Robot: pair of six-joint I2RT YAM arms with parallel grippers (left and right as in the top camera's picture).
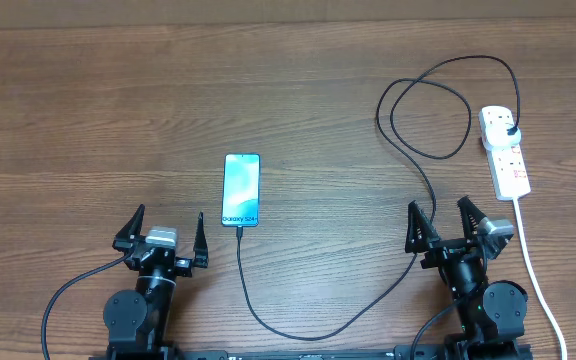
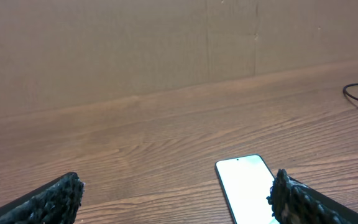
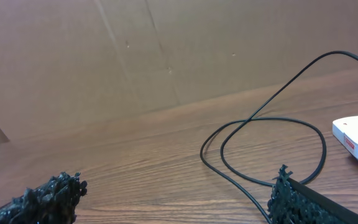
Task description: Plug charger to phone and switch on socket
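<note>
The phone (image 1: 241, 190) lies face up mid-frame on the tabletop (image 1: 88, 110), its lower edge meeting the charger (image 1: 240, 250) tip (whether it is fully seated I cannot tell). The cable loops to the socket (image 1: 505, 152) at upper right, with its plug already in. The left end effector (image 1: 168, 225) and right end effector (image 1: 438, 212) rest along the bottom edge, fingers apart and empty, the right one nearer the switch.

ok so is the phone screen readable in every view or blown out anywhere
Overhead: the phone shows light blue with dark text, no glare. Left wrist: its screen is blown out to flat white, nothing readable. Right wrist: the phone is out of frame.
</note>
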